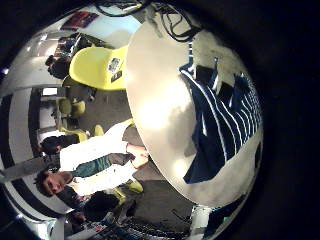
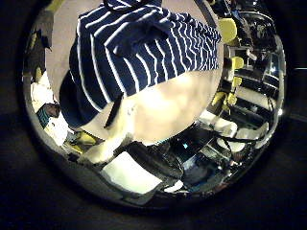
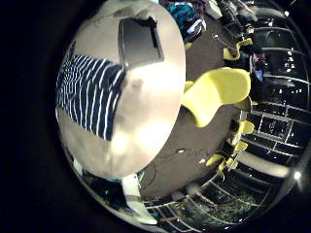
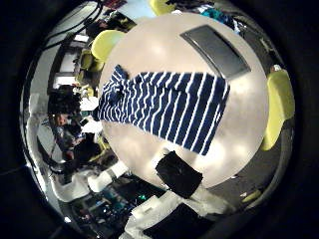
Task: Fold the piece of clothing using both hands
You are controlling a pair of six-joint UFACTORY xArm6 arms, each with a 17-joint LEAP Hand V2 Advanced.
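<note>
A dark piece of clothing with light stripes (image 4: 164,105) lies spread flat on the round table (image 4: 150,45), seen whole in the right thumb side palm view, so that palm is well above it. It also shows on the table (image 3: 146,97) as the striped clothing (image 3: 89,89). In the left thumb side palm view the striped clothing (image 2: 144,48) fills much of the picture, close to that palm. Black finger parts (image 1: 238,95) stand over the striped clothing (image 1: 222,125). A hand (image 4: 179,174) on a white arm hangs at the table's edge beside the clothing.
A flat rectangular slab (image 4: 214,50), seen also as the slab (image 3: 141,41), lies on the table beyond the clothing. Chairs (image 3: 219,92) (image 1: 98,68) stand round the table (image 1: 160,100). Bare tabletop lies between the clothing and the rim.
</note>
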